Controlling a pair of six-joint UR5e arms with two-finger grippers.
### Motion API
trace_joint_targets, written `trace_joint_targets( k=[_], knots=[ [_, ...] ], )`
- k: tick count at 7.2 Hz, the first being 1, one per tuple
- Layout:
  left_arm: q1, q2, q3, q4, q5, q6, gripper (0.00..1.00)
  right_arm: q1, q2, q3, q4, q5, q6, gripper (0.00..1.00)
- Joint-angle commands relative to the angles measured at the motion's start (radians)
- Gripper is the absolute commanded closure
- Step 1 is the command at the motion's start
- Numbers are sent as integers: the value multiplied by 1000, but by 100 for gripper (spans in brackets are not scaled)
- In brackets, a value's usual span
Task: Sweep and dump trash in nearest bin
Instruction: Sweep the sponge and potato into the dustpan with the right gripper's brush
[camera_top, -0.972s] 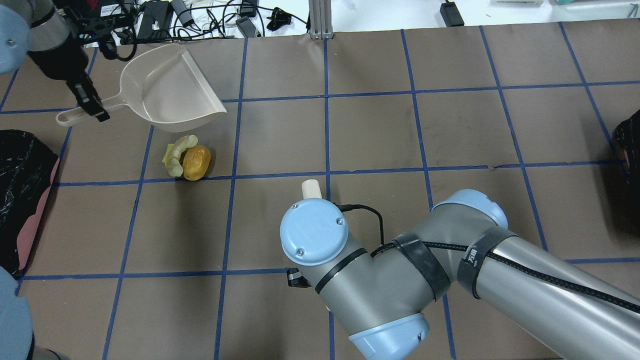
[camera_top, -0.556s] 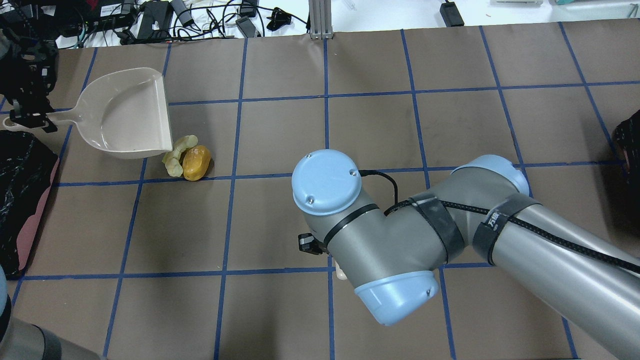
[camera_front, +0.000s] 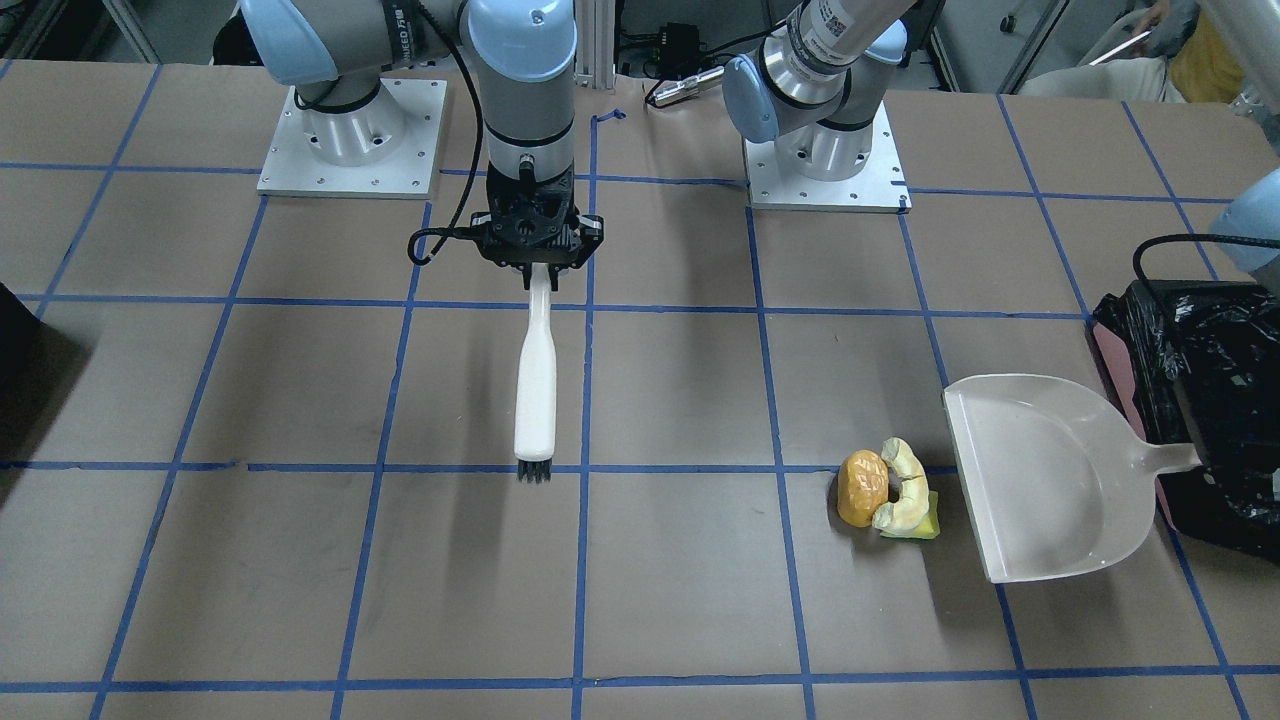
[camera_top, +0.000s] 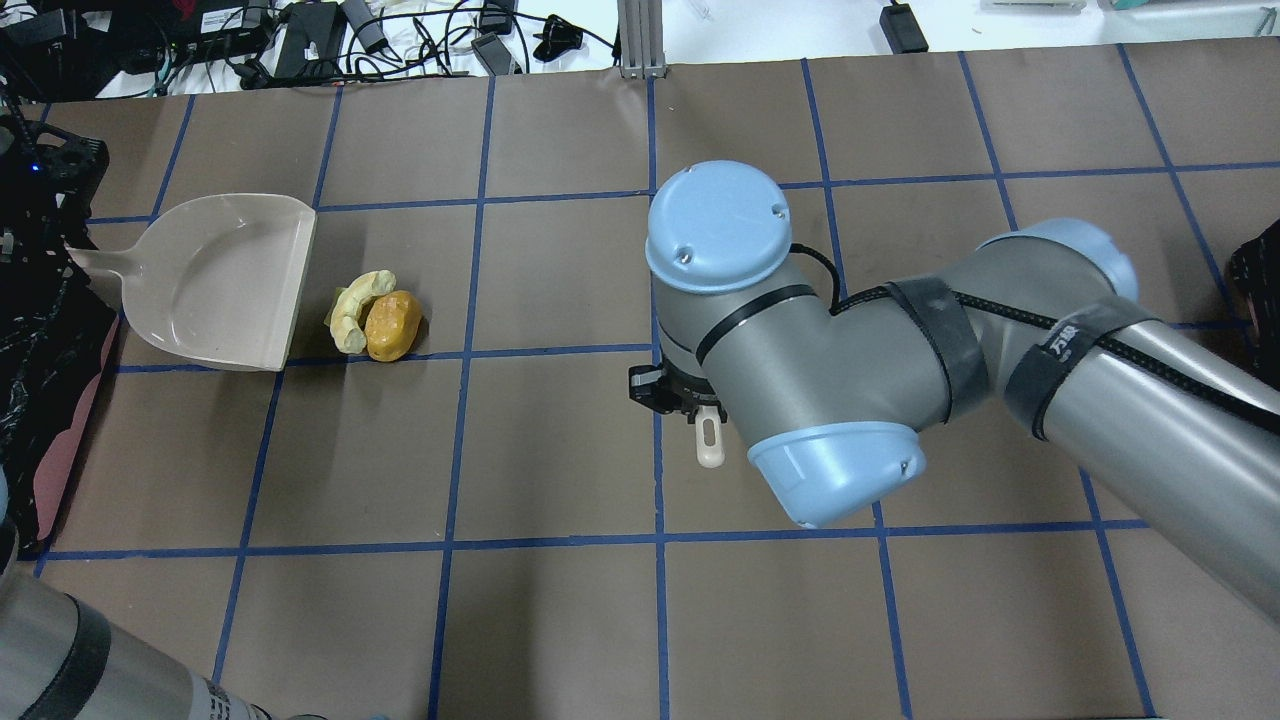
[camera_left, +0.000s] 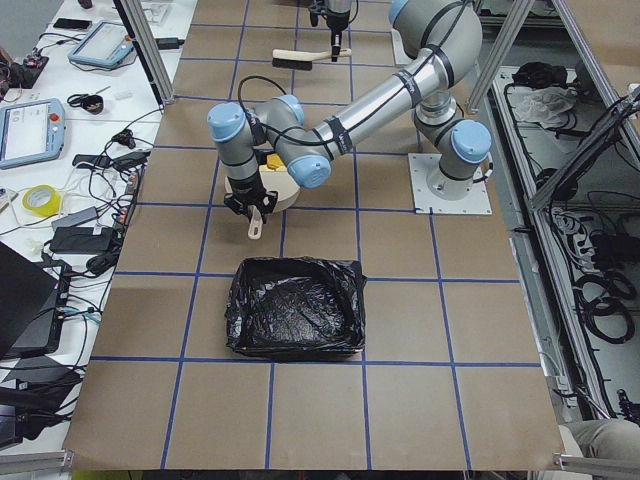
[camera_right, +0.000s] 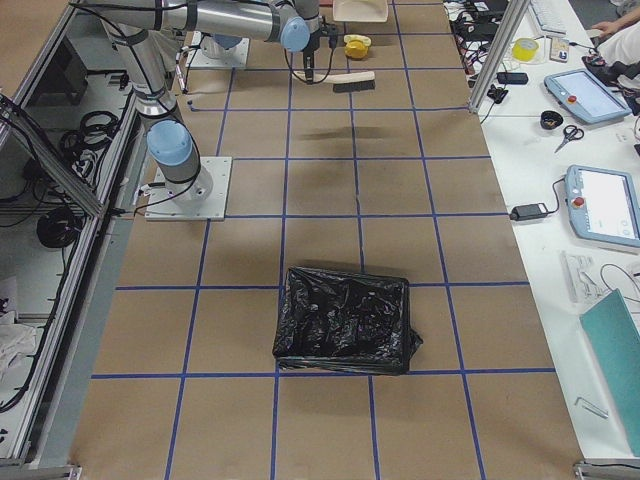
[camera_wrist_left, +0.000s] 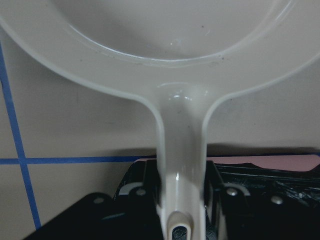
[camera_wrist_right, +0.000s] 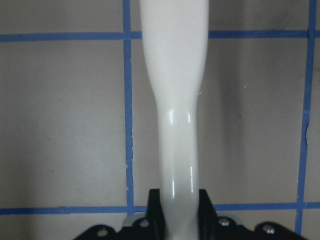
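Where the trash (camera_top: 372, 313), three toy food pieces, lies bunched on the brown table (camera_top: 560, 620), the open lip of a beige dustpan (camera_top: 225, 280) faces it from just beside. The pan lies between the trash and the bin (camera_front: 1215, 340), whose crinkled black liner sits behind the pan's handle. The left claw (camera_wrist_left: 181, 187) is clamped on that handle. Well apart from the trash, the right claw (camera_front: 538, 262) grips a white brush (camera_front: 535, 390) by its handle, the dark-bristled end pointing away from the robot's base.
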Motion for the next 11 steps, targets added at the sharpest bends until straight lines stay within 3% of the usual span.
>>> trace_joint_targets(
  k=[1,3,5,11],
  knots=[
    [4,-43,-30,59,36,-47,100,-36,52,-44,3,33,-40,100],
    [2,-40,-89,128,40,-37,100,-20,107,-83,-13,96,-19,100],
    [4,-42,-132,208,43,-6,100,67,211,-230,28,92,76,100],
    [2,-46,-134,211,43,51,100,248,592,-631,45,113,294,100]
  ],
)
